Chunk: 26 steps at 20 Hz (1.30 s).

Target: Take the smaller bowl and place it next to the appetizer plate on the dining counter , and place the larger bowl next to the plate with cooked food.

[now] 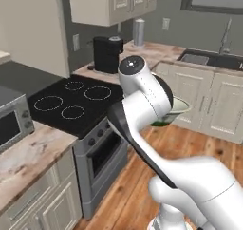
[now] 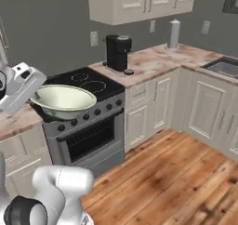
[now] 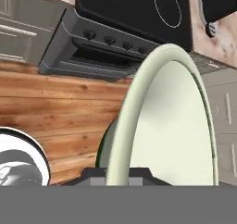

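Observation:
My gripper (image 2: 33,98) is shut on the rim of the larger bowl (image 2: 62,101), a wide flared bowl that is cream inside and pale outside, green only around the base. It hangs in the air in front of the stove, roughly level. In the left base view the bowl (image 1: 179,106) peeks out from behind my arm. In the hand view the bowl (image 3: 171,126) stands edge-on between my fingertips, with my gripper (image 3: 118,173) clamped on its rim. The smaller bowl, both plates and the dining counter are out of view.
A black cooktop stove (image 1: 71,100) with an oven below stands close ahead. A black coffee machine (image 1: 107,53) and a paper towel roll (image 1: 138,32) stand on the marble counter. A microwave (image 1: 12,122) is at the left, a sink (image 1: 213,58) at the right. Wooden floor (image 2: 176,173) lies open.

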### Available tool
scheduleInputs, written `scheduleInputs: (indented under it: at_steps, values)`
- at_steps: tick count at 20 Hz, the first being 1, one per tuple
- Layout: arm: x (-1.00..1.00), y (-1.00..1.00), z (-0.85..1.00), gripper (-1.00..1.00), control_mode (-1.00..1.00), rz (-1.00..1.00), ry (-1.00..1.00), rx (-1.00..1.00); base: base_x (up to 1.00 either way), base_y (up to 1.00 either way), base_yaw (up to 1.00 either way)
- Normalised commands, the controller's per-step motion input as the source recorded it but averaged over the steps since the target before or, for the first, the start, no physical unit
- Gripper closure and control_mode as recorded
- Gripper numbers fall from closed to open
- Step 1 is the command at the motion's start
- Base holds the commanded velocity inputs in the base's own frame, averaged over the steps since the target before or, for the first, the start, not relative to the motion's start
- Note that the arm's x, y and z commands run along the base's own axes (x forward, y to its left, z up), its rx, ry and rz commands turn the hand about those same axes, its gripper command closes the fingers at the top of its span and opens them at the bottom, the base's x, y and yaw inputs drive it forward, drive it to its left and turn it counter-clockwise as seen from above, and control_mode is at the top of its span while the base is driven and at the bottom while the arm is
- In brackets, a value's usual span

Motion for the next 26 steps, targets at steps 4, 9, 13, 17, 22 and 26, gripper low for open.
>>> scheduleInputs:
  at_steps: [4, 9, 13, 17, 22, 26]
  values:
    - [0.00, 0.00, 0.00, 1.00, 1.00, 0.00, 0.00, 0.00, -0.24, -0.46, -0.78]
    - [0.00, 0.00, 0.00, 1.00, 1.00, 0.00, 0.00, 0.00, -0.35, -0.61, -0.71]
    - [0.00, 0.00, 0.00, 1.00, 1.00, 0.00, 0.00, 0.00, -0.30, -0.67, -0.69]
    - [0.00, 0.00, 0.00, 1.00, 1.00, 0.00, 0.00, 0.00, -0.27, -0.65, -0.70]
    - [0.00, 0.00, 0.00, 1.00, 1.00, 0.00, 0.00, 0.00, -0.13, -0.58, -0.70]
    - [0.00, 0.00, 0.00, 1.00, 1.00, 0.00, 0.00, 0.00, -0.09, -0.40, -0.69]
